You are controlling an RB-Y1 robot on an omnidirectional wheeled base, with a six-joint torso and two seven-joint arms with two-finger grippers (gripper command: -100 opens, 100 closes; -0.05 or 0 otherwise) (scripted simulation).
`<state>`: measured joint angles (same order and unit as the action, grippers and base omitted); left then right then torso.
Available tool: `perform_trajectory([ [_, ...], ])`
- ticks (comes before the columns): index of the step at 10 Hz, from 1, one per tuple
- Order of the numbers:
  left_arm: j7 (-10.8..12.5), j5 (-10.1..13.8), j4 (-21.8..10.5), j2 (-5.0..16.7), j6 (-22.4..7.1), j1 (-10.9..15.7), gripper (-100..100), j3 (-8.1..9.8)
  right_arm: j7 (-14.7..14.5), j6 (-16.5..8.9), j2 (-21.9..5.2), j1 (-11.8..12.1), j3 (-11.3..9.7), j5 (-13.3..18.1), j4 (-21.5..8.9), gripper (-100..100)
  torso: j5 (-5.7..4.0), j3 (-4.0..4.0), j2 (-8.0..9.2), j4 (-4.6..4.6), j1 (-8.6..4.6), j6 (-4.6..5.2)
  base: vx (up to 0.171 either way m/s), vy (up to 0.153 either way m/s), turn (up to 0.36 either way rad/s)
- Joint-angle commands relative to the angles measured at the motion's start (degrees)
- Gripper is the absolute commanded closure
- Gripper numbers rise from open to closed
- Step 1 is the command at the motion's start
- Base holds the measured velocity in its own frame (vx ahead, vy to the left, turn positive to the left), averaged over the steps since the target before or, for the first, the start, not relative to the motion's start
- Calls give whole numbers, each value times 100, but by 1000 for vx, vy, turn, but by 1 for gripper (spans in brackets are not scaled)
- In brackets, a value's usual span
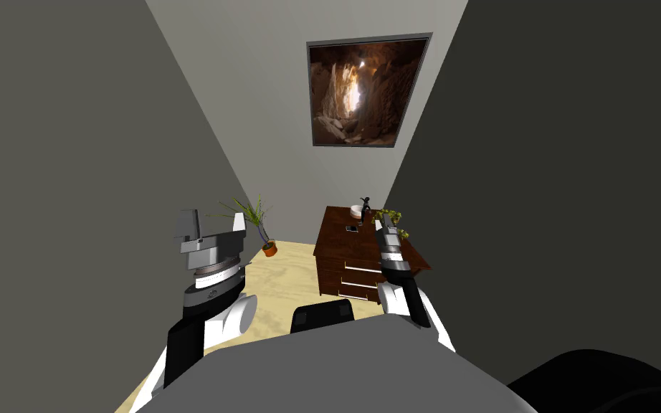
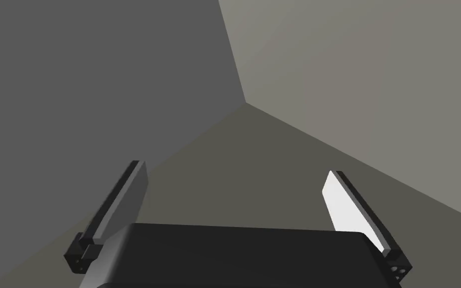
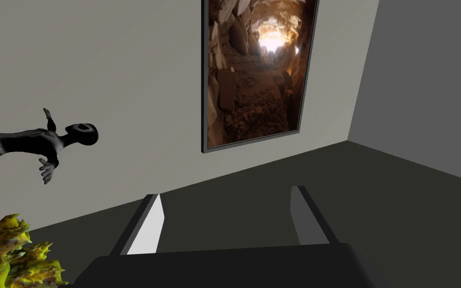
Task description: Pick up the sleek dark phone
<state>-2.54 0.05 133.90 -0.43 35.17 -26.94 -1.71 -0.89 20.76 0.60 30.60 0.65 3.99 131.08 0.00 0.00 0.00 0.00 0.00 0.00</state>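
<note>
The dark phone [image 1: 352,229] lies flat and small on the top of a brown wooden dresser [image 1: 336,247], toward its left side. My right gripper [image 1: 382,224] hovers over the dresser's right part, to the right of the phone and apart from it. Its fingers [image 3: 149,227] stand open with nothing between them, pointing toward the back wall. My left gripper [image 1: 216,228] is raised at the left, well away from the dresser. It is open and empty, as its fingers [image 2: 342,205] show in the left wrist view.
On the dresser's back edge stand a white bowl [image 1: 357,211], a black figurine [image 1: 366,203] [image 3: 49,142] and a yellow-green plant [image 1: 393,217] [image 3: 9,255]. A potted plant [image 1: 259,226] stands on the floor left of the dresser. Grey walls close in on both sides.
</note>
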Motion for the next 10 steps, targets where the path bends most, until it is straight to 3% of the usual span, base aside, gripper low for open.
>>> perform_trajectory([
  [1,0,0,0,0,0,0,0,0,-28,56,-210,1,12,50,-18,-100,0,0,0,0,0,0,-23,9,-48],
  [10,0,0,0,0,0,1,0,0,-293,687,-1678,37,304,604,-413,-100,1,15,24,6,5,0,-75,16,-33],
])
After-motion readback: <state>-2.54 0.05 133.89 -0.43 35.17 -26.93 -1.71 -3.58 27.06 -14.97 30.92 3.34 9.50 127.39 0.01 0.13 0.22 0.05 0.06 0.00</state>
